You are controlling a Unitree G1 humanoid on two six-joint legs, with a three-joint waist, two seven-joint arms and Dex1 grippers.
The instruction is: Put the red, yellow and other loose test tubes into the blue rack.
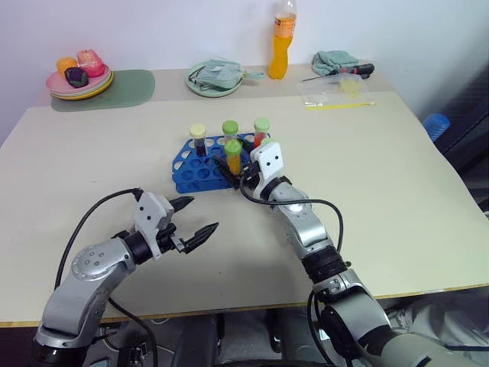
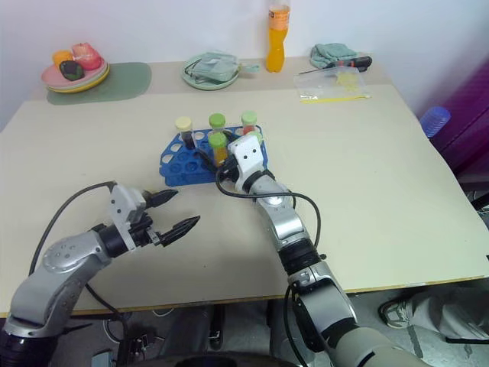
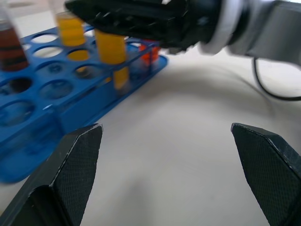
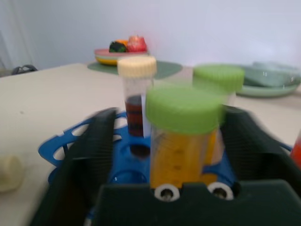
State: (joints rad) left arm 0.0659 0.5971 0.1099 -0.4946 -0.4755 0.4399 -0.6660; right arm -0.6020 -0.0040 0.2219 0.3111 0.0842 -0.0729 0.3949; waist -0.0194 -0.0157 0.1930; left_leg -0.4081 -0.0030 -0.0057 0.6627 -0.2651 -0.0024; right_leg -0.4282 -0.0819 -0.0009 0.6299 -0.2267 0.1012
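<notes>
The blue rack (image 1: 191, 172) stands mid-table. Upright in its holes are a dark tube with a cream cap (image 1: 198, 139), a green-capped yellow tube (image 1: 230, 130) and a green-capped red tube (image 1: 261, 128). Another green-capped yellow tube (image 4: 183, 141) stands in a front hole. My right gripper (image 1: 234, 164) is open around it, a finger (image 4: 94, 155) on either side, with a gap on at least one side. Nearer the table's front edge, left of the rack, my left gripper (image 1: 203, 214) hangs open and empty above the table, pointing toward the rack (image 3: 42, 94).
Along the far edge stand an orange drink bottle (image 1: 282, 38), a green plate (image 1: 215, 79) with items on it, stacked plates with toy food (image 1: 79, 76) on a green mat (image 1: 122, 88), a plastic bag (image 1: 336, 92), a cloth (image 1: 335, 60) and a screwdriver (image 1: 355, 70).
</notes>
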